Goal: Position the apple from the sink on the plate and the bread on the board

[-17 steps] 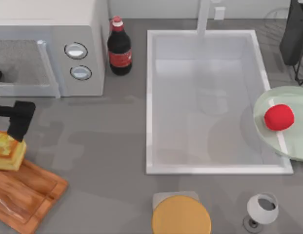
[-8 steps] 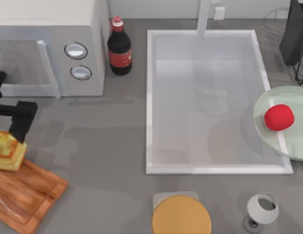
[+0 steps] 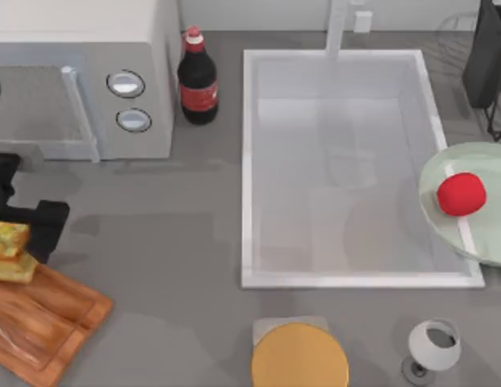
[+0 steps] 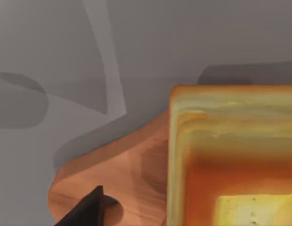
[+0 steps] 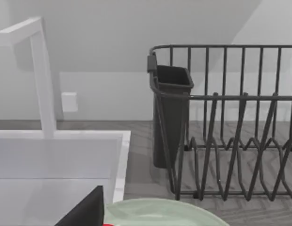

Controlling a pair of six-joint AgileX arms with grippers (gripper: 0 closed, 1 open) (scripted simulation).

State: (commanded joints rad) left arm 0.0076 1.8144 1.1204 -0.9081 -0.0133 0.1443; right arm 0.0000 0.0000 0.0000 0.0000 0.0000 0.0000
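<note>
The golden bread [image 3: 10, 254] rests on the far left corner of the brown wooden board [image 3: 48, 314]. My left gripper [image 3: 32, 230] hovers right over it, open. Its black finger [image 3: 48, 232] stands just right of the slice. In the left wrist view the bread [image 4: 230, 155] looms close over the board [image 4: 122, 179], and a gap separates it from the fingertip [image 4: 87, 209]. The red apple [image 3: 461, 193] lies on the pale green plate [image 3: 488, 165], which overlaps the sink's [image 3: 247, 161] right rim. My right gripper [image 3: 486, 56] is parked at the front right, open.
A microwave [image 3: 81, 81] and a cola bottle [image 3: 198, 76] stand at the back left. The faucet [image 3: 337, 28] rises behind the sink. A dark dish rack [image 5: 230, 127] sits at the back right. An orange-yellow disc [image 3: 300, 355] and a wine glass [image 3: 434, 347] are near the front edge.
My left gripper has slid toward the front and slightly right, so its finger now stands beside the bread instead of behind it. The bread looks slightly smaller. Apple and right arm are unmoved.
</note>
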